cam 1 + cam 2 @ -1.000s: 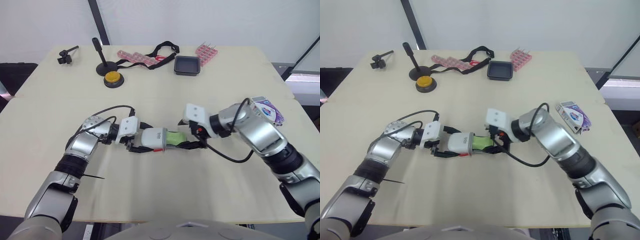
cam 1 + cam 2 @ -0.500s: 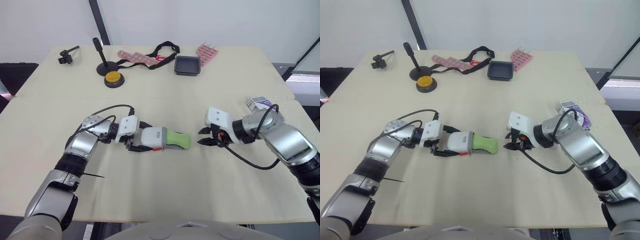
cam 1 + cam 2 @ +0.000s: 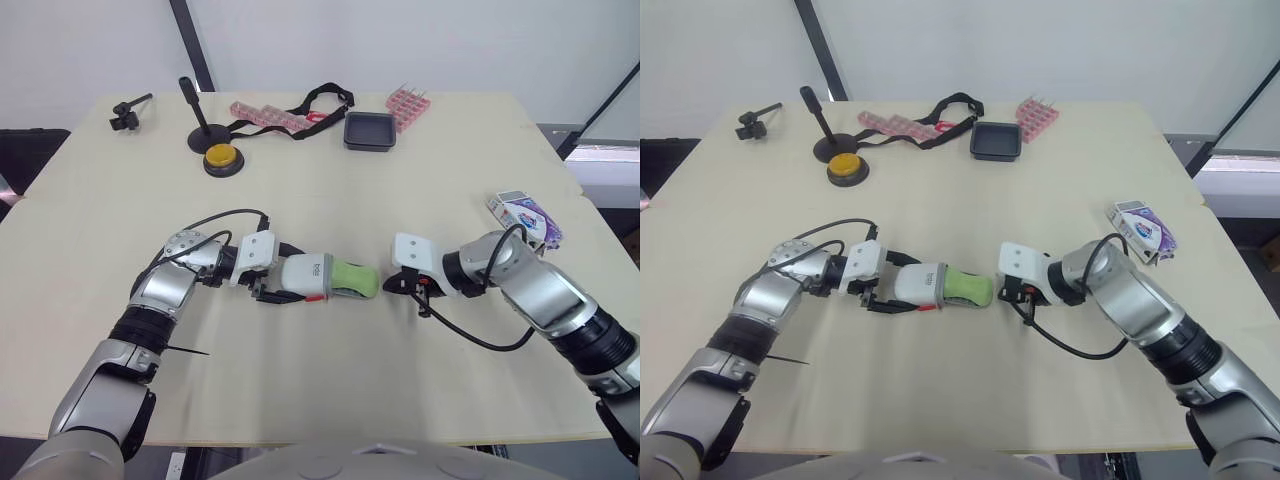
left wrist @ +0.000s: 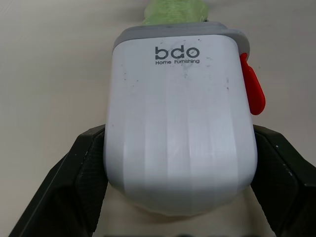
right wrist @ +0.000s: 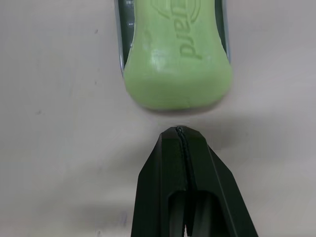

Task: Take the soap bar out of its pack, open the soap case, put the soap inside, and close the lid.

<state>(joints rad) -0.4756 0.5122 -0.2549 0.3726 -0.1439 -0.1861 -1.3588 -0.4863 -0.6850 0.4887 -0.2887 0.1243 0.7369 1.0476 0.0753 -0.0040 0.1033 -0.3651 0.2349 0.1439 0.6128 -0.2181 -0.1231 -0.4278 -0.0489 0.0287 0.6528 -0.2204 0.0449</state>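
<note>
A white soap case (image 3: 305, 277) with a red latch lies on its side on the table, and my left gripper (image 4: 180, 170) is shut on it, one black finger (image 4: 81, 170) on each flank. A green soap bar (image 3: 353, 279) sticks halfway out of the case's open end. My right gripper (image 5: 178, 133) is shut on nothing. Its tip (image 3: 389, 284) rests just short of the soap's rounded end, a small gap apart. The purple and white soap pack (image 3: 522, 214) lies at the table's right edge.
Along the far side stand a black tray (image 3: 370, 130), a yellow button (image 3: 223, 158), a black stand (image 3: 200, 125), a black strap (image 3: 320, 100), pink strips (image 3: 270, 115) and a small black clamp (image 3: 128, 112). Cables trail from both wrists.
My right gripper drew back from the soap to the right while open, then returned and shut with its tip near the soap's end. The left gripper and case stayed put.
</note>
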